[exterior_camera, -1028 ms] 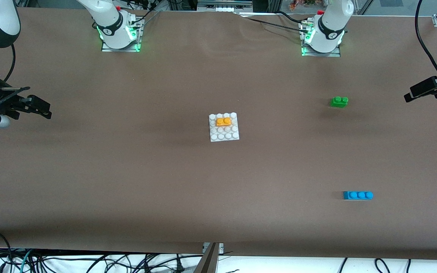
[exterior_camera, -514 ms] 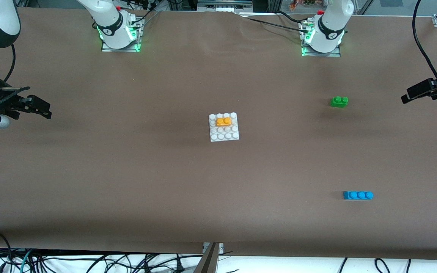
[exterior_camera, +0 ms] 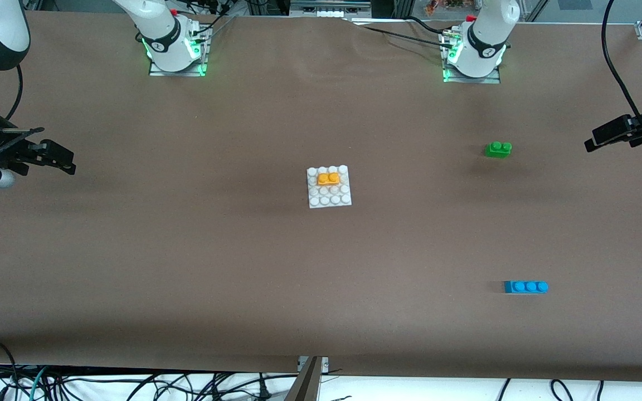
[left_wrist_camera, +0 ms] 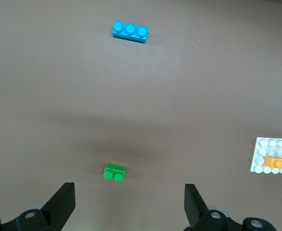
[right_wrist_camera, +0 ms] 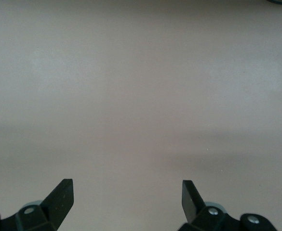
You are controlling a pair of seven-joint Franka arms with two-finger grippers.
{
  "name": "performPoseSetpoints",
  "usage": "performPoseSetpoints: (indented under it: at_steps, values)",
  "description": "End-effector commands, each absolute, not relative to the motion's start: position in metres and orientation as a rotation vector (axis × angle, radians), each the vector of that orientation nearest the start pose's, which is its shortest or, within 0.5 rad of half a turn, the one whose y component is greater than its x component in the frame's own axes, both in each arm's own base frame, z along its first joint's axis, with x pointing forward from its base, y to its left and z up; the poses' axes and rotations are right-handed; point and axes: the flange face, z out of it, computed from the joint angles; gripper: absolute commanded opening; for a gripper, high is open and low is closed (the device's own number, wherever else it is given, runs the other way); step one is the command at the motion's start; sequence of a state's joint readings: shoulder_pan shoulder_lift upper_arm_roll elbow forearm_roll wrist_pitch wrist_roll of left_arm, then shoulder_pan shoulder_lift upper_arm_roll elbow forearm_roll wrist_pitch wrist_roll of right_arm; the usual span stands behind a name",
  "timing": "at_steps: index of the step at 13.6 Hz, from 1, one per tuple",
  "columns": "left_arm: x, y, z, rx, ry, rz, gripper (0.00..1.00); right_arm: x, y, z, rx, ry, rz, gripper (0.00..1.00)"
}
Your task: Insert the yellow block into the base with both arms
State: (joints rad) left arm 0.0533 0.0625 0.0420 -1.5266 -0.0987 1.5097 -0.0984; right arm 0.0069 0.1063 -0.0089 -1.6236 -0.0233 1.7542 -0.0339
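- Orange-yellow, glossy plastic: the yellow block [exterior_camera: 328,179], a small brick with two round studs, sits pressed onto the base [exterior_camera: 329,200], in its second stud row from the arms' edge.
- White and square, the base is a flat plate of round studs at the middle of the matte brown worktop [exterior_camera: 187,250].
- Left gripper [left_wrist_camera: 128,204] hangs over the worktop's left-arm end, jaws spread, empty.
- Right gripper [right_wrist_camera: 127,199] hangs over the right-arm end, jaws spread, empty.
- Green two-stud brick [exterior_camera: 498,148] and longer blue three-stud brick [exterior_camera: 526,287] lie toward the left arm's end.

Base [exterior_camera: 329,195] unobstructed from above, green brick [exterior_camera: 498,149] well apart
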Motion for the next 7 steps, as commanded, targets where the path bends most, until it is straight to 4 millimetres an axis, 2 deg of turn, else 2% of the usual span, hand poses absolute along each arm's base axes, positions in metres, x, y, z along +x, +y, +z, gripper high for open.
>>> performPoseSetpoints:
  at_steps: [1,7]
  values:
    - [0.5638,0.0461,0.6059,-3.197,-0.303,0.125,1.0,0.5976,-0.0024,0.5593,-3.178,-0.048,-0.033,1.0]
    - [0.5619,0.0403,0.604,-3.099,-0.244,0.152,1.0,0.5976,-0.0023,0.5593,-3.176,-0.048,-0.034,1.0]
